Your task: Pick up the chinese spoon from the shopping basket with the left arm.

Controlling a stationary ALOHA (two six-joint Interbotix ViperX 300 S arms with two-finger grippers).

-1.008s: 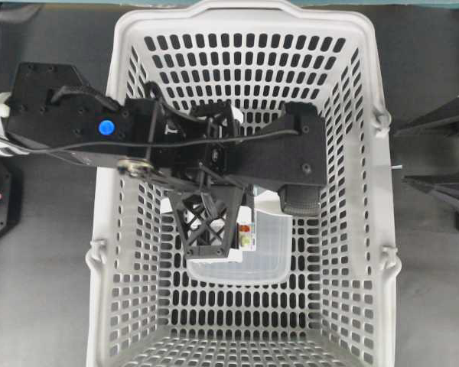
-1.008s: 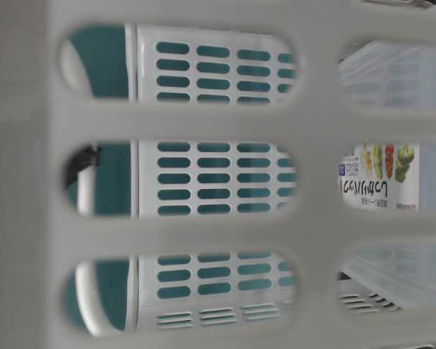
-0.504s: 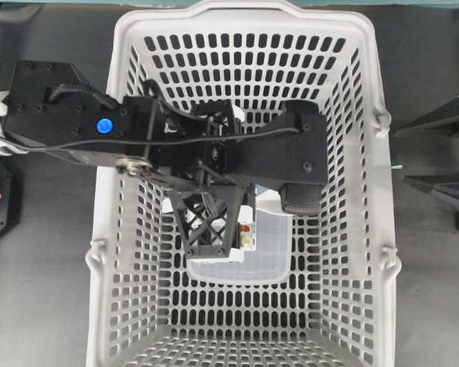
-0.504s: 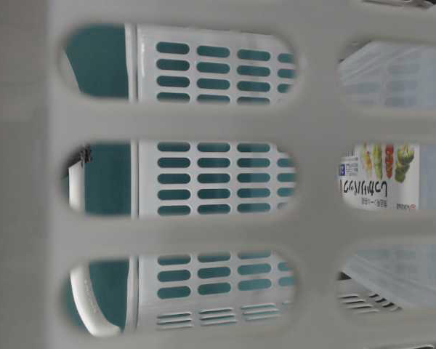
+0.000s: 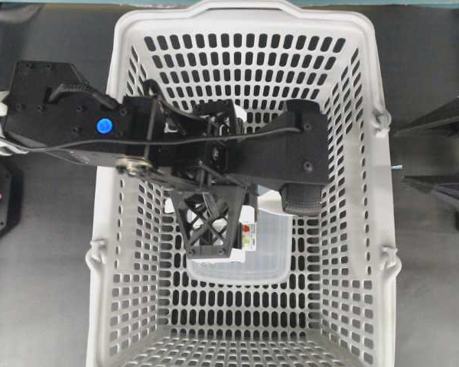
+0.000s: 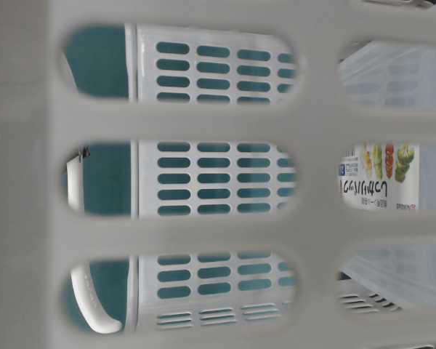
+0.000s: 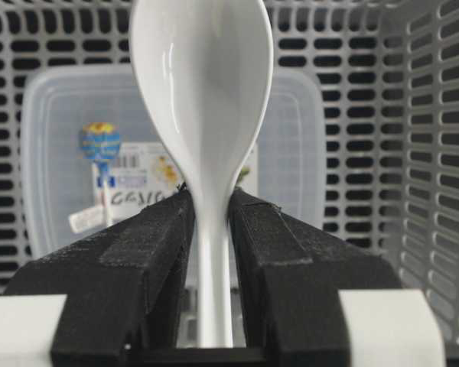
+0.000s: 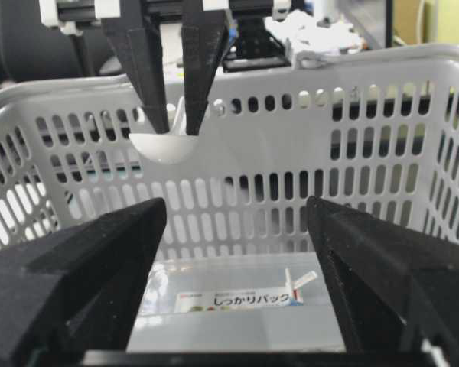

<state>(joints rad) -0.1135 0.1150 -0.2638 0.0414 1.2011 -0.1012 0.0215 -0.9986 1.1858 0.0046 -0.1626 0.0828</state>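
The white chinese spoon [image 7: 203, 115] stands upright, its handle pinched between the two black fingers of my left gripper [image 7: 212, 202], which is shut on it. In the right wrist view the spoon's bowl [image 8: 166, 145] hangs just below the left fingers [image 8: 149, 69], up near the rim of the grey shopping basket [image 8: 291, 92] and well above its floor. From overhead the left arm [image 5: 138, 138] reaches across the basket [image 5: 245, 15] and hides part of the spoon. My right gripper [image 8: 237, 222] is open and empty, just outside the basket's right side [image 5: 402, 157].
A clear lidded container [image 5: 268, 245] with a printed label lies on the basket floor below the spoon [image 7: 61, 153] [image 8: 237, 321]. A lollipop [image 7: 99, 145] rests on its lid. Slotted basket walls [image 7: 413, 153] enclose all sides.
In the table-level view the black fingertip has slid almost out of sight behind the basket wall and a white curved shape has shifted with it. Overhead, the left arm has barely moved.
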